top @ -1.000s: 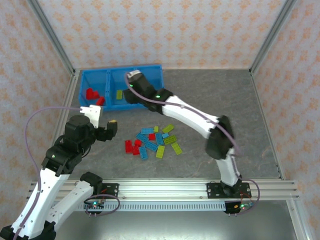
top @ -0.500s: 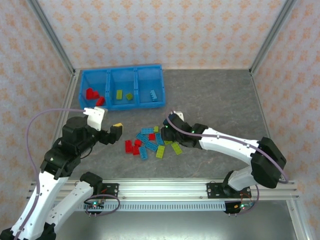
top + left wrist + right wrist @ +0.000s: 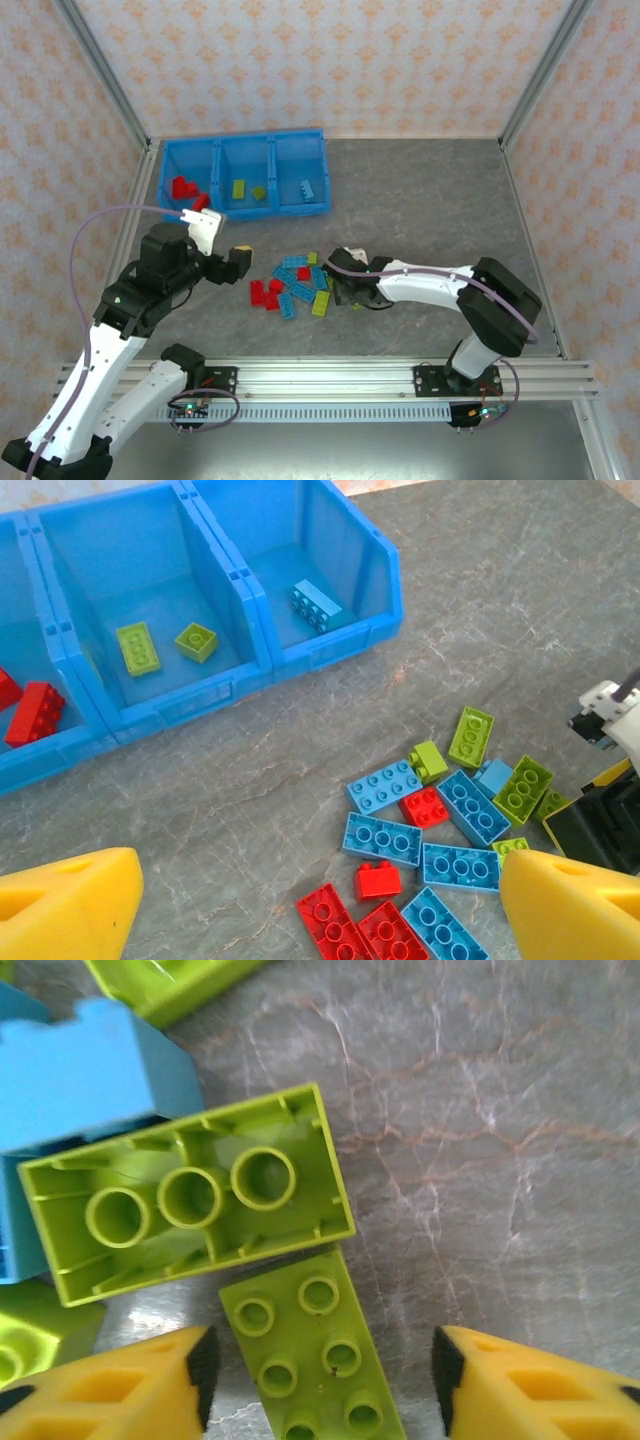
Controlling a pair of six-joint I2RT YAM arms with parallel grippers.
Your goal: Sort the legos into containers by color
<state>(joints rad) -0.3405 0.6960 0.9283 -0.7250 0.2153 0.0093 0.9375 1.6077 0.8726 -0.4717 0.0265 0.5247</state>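
Observation:
The legos (image 3: 298,283) lie in a loose pile of red, light blue and yellow-green bricks mid-table. My right gripper (image 3: 346,291) is down at the pile's right edge. In the right wrist view it (image 3: 325,1390) stands open around a studs-up yellow-green brick (image 3: 310,1345), with a gap on the brick's right side. My left gripper (image 3: 239,264) hovers open left of the pile, above red bricks (image 3: 345,930), holding nothing. The containers (image 3: 215,208) hold red bricks (image 3: 184,188) on the left, yellow-green ones (image 3: 248,189) in the middle and a blue one (image 3: 307,187) on the right.
An upside-down yellow-green brick (image 3: 185,1200) and a blue brick (image 3: 90,1070) crowd close to the right gripper's far side. Metal frame posts and patterned walls ring the table. Bare grey surface (image 3: 440,200) lies right of the bin.
The right arm swung from over the bin's middle compartment down to the pile's right edge. The left gripper drifted slightly right toward the pile, still open.

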